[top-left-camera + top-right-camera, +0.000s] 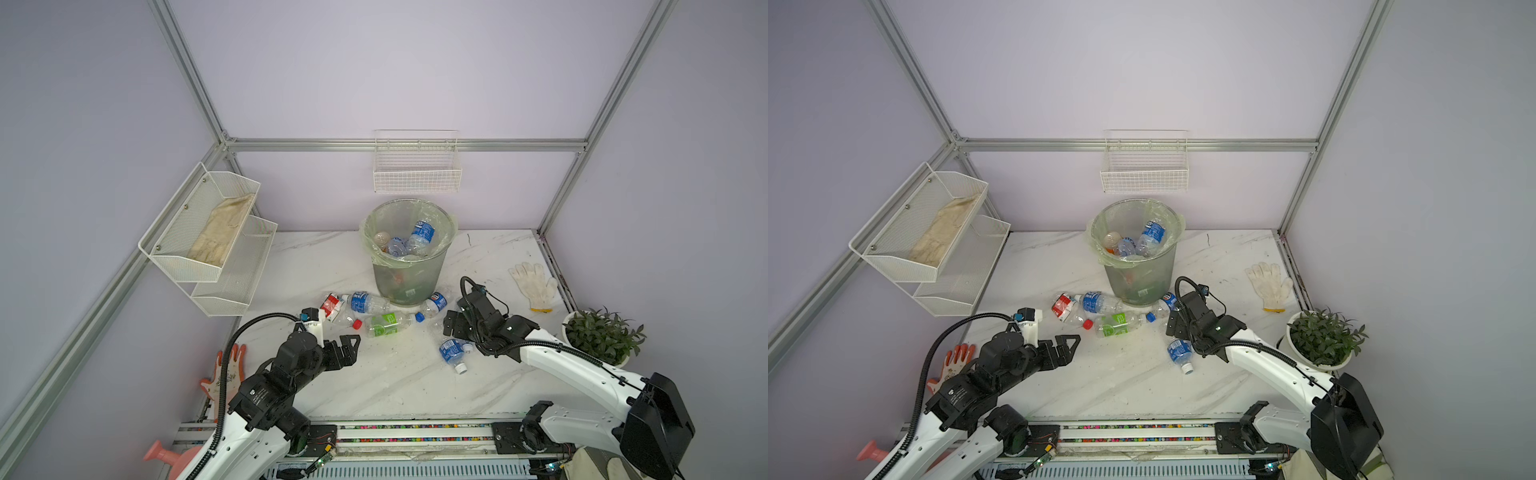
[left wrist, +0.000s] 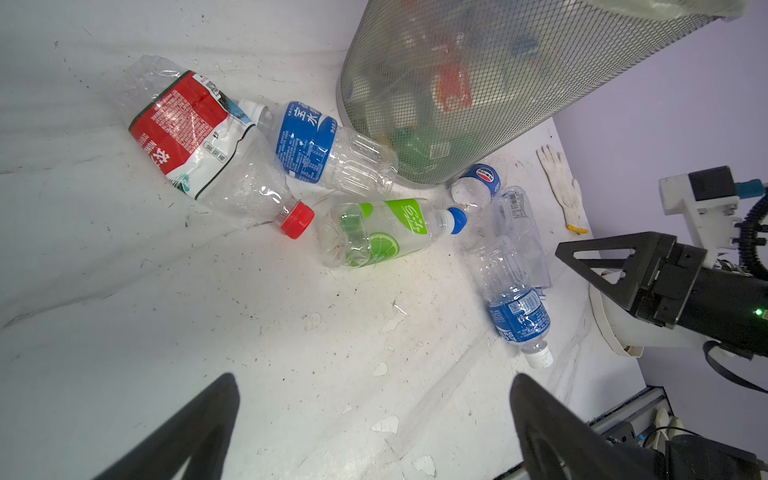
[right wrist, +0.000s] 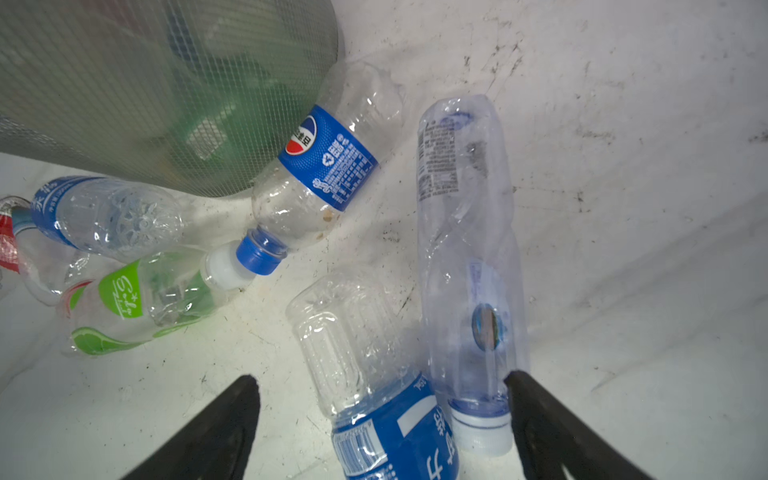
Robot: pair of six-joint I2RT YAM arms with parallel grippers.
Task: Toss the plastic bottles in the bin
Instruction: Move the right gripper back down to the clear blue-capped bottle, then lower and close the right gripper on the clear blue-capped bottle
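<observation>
Six crumpled plastic bottles [image 1: 368, 302] lie loose on the white marbled tabletop [image 1: 374, 386] in both top views, clustered at the foot of the round grey mesh bin [image 1: 409, 274] with its pale green liner. Several more are already inside.

Left wrist view: the left gripper [image 2: 374, 378] is spread wide and empty, hovering short of the red-labelled clear bottle [image 2: 195, 141] and the green-labelled clear bottle [image 2: 382, 232].

Right wrist view: the right gripper [image 3: 380, 376] is spread too, gripping nothing. Both the blue-labelled clear bottle [image 3: 395, 432] and the neck of the flattened clear bottle [image 3: 469, 249] sit between its fingers.

My call: centre on one body only and squeeze across the label, or two slippery bottles will squirt apart.
</observation>
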